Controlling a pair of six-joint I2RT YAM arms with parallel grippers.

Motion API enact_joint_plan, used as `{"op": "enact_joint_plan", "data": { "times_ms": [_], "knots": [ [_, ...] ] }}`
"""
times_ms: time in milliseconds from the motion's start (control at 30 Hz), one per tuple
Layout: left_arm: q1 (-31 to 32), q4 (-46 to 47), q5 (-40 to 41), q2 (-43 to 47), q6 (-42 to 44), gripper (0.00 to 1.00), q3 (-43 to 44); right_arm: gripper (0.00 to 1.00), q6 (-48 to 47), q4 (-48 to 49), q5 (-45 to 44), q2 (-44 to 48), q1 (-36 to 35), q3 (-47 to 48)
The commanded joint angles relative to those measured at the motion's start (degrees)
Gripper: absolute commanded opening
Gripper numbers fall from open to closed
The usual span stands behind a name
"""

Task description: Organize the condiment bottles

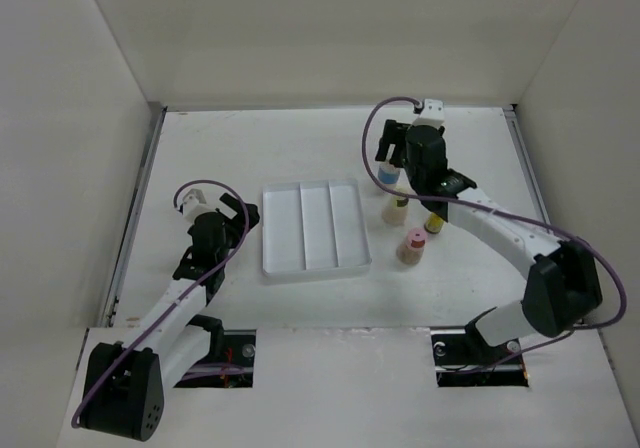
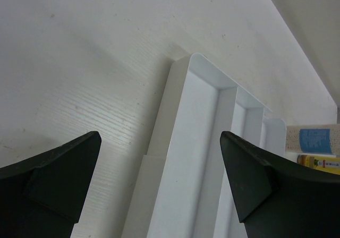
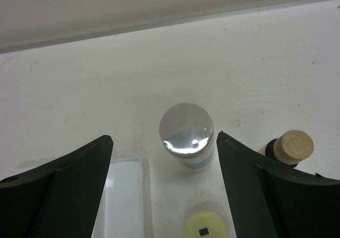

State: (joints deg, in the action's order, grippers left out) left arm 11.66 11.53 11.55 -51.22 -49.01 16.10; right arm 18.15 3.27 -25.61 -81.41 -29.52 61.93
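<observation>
- Right gripper (image 3: 163, 137): fingers spread wide above the grey-lidded jar (image 3: 186, 130), right of the tray (image 1: 283, 226).
- Left gripper (image 2: 159, 136): fingers open, holding nothing, at the tray's left edge.

We found the light soft, even and fairly bright, falling from above, so the white table (image 1: 250, 148) looked a little washed out and the arms cast only faint shadows. Just ahead of the right gripper (image 3: 163, 138), the jar (image 3: 186, 130) carried a bright patch of glare on its grey lid, while the fingers (image 3: 64, 190) on either side were dark and soft-edged. The left gripper (image 2: 159, 134) framed its view with blurred black fingers (image 2: 53, 174), and the tray (image 2: 164, 116) ahead showed pale, shadowed walls.
</observation>
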Motion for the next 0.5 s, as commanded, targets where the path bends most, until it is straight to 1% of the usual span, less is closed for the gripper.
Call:
{"op": "enact_joint_plan", "data": {
  "times_ms": [0, 133, 333, 433, 467],
  "knots": [
    [0.0, 3.2, -0.2, 0.3, 0.7, 1.0, -0.4, 0.88, -2.8, -1.3, 1.6, -5.6, 1.7, 6.4],
    [0.2, 3.5, 0.1, 0.3, 0.7, 1.0, -0.9, 0.89, -3.0, -2.0, 1.0, -11.2, 3.5, 10.1],
    [-0.1, 4.2, 0.1, -0.8, 0.6, 1.0, -0.9, 0.91, -2.7, -3.9, -0.7, -16.1, 3.7, 11.3],
    [0.0, 4.3, -0.2, -1.9, 0.8, 1.0, -0.1, 0.89, -2.5, -4.1, 1.2, -18.0, 3.5, 11.9],
    [0.2, 4.6, 0.1, -1.9, 0.8, 1.0, -0.3, 0.86, -2.5, -4.0, 1.4, -18.6, 3.5, 12.2]
  ]
}}
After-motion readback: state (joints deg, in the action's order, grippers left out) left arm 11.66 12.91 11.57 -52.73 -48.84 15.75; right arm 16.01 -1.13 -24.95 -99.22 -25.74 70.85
